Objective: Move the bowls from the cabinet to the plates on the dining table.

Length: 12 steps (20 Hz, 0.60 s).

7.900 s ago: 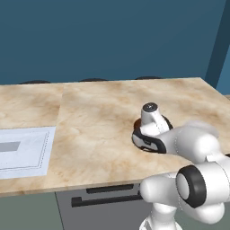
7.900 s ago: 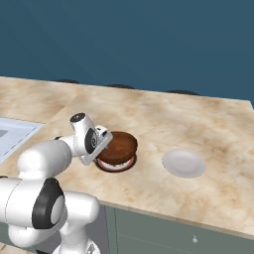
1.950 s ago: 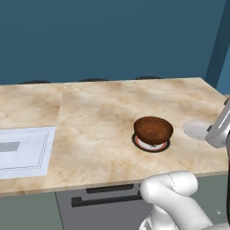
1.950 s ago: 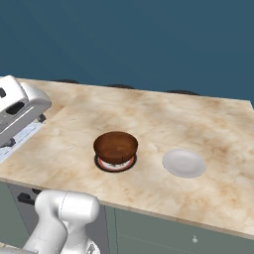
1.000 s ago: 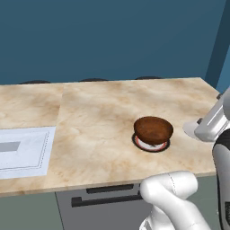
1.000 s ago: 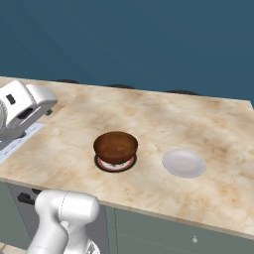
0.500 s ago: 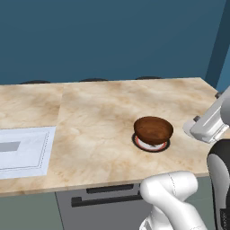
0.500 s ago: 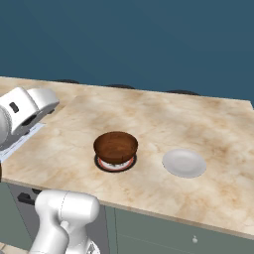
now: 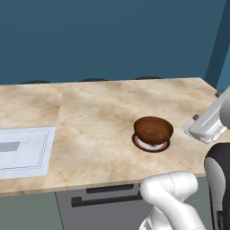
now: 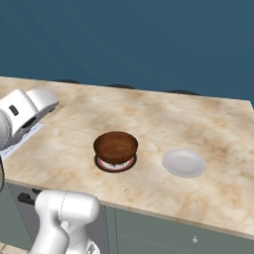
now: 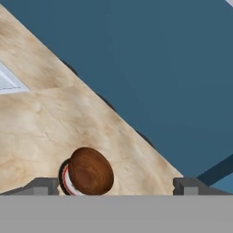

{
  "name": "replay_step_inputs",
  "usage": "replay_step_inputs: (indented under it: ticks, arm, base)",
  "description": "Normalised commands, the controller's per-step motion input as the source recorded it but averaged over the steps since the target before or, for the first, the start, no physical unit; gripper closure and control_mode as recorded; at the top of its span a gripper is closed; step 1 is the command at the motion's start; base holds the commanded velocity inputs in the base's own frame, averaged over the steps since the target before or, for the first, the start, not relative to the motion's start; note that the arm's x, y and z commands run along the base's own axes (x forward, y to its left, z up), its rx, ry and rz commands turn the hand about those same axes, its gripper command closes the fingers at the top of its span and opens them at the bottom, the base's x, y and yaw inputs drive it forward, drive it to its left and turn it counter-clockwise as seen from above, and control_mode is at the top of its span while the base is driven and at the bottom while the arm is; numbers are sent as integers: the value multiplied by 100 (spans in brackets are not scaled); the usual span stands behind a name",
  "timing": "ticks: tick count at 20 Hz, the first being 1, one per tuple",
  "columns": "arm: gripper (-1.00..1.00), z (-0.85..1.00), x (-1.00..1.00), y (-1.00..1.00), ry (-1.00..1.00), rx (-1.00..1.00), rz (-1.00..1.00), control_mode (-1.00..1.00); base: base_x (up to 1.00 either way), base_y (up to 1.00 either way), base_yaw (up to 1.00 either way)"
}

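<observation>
The two-finger gripper (image 11: 116,186) stands wide open and holds nothing, its dark finger tips (image 11: 42,185) well apart. Just beyond and between them, nearer the left tip, the glossy dark reddish-brown wooden bowl (image 11: 90,171) sits on a small round plate with a red-orange rim (image 11: 66,178), on the wide beige marble-veined dining table (image 9: 99,117). Well apart from the bowl lies a plain pale round disc (image 10: 184,162). Farther along the table lies a white rectangular mat (image 9: 22,150), with a dark blue wall (image 10: 149,39) behind

Dining table (image 10: 208,134) – two plates (image 10: 184,163), white mat (image 9: 22,150)
</observation>
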Motion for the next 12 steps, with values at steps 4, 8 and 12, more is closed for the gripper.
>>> replay_step_inputs:
  ticks: [4,8,12]
  arm:
    - [-100,16,-4,0,0,0,-1,-100]
    - [-100,9,-6,0,0,0,0,100]
    - [-100,0,0,0,0,0,0,100]
  base:
    - [0,0,0]
    - [-2,0,0]
    - [-13,9,0]
